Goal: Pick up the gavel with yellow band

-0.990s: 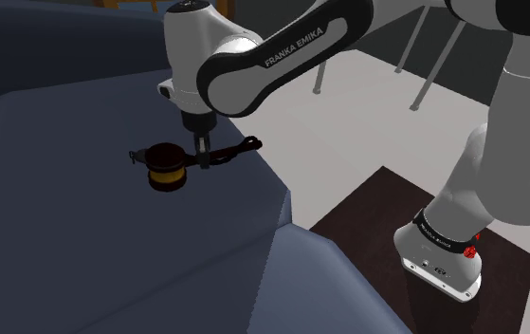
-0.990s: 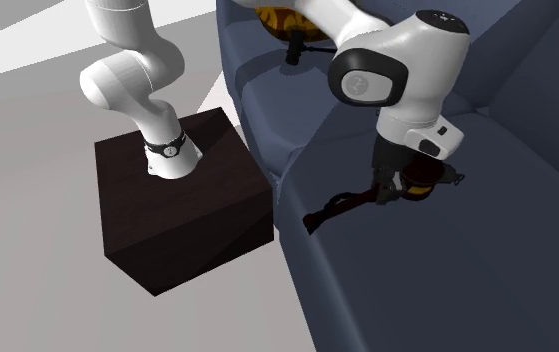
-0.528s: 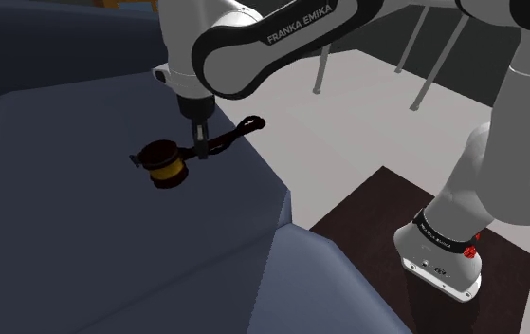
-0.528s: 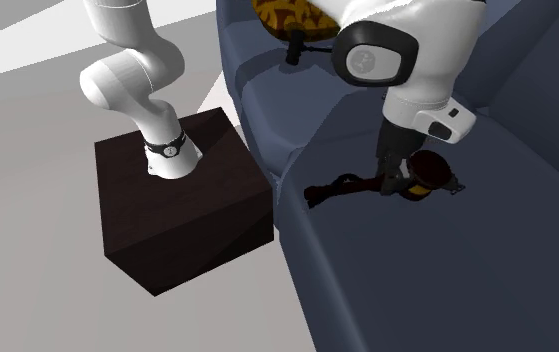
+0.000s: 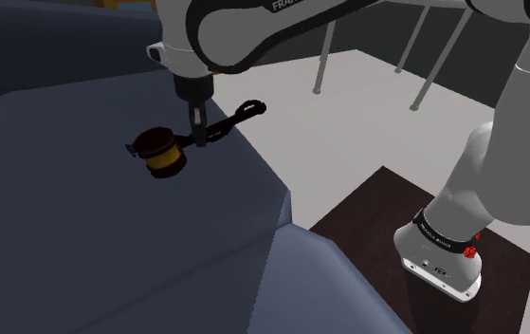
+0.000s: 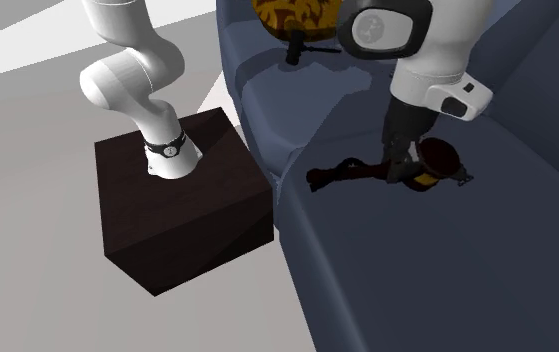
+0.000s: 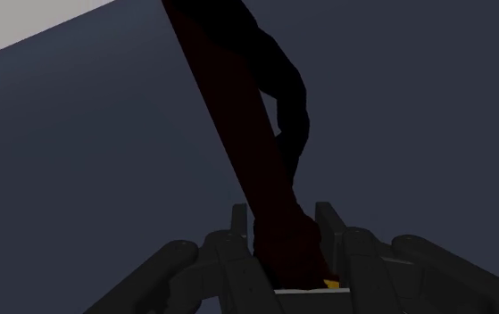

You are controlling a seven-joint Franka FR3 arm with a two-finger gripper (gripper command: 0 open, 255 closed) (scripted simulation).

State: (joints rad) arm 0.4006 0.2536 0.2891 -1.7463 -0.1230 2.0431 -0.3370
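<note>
Over the sofa's seat, near its front edge: we find the gavel [image 5: 166,155] hanging from the tool [image 5: 197,140], with its head toward the backrest and its handle [image 5: 225,125] pointing out to that edge.
Tool: pinching the handle just beside the head. In the wrist view both fingers [image 7: 238,227] press against the dark shaft between them.
Gavel: a dark head ringed by a yellow band [image 5: 166,167]. A sliver of that yellow shows right under the fingers in the wrist view.
Why gripped there: we judge the clamp sits close to the head because the weight is there, so the gavel has less leverage to swing.
Attitude: roughly level in the second exterior view, which suits a sideways pinch across the shaft.
Sofa [image 5: 82,237]: dark blue. We think the head is off the cushion, but we cannot be sure of the gap.
Stage: grasp made, and what is left is to raise it well clear of the seat.
Risk: the slim handle could pivot between the pads and let the head droop.
Stand [image 6: 177,215]: a dark box beside the sofa's front edge, well apart from the gavel.
</note>
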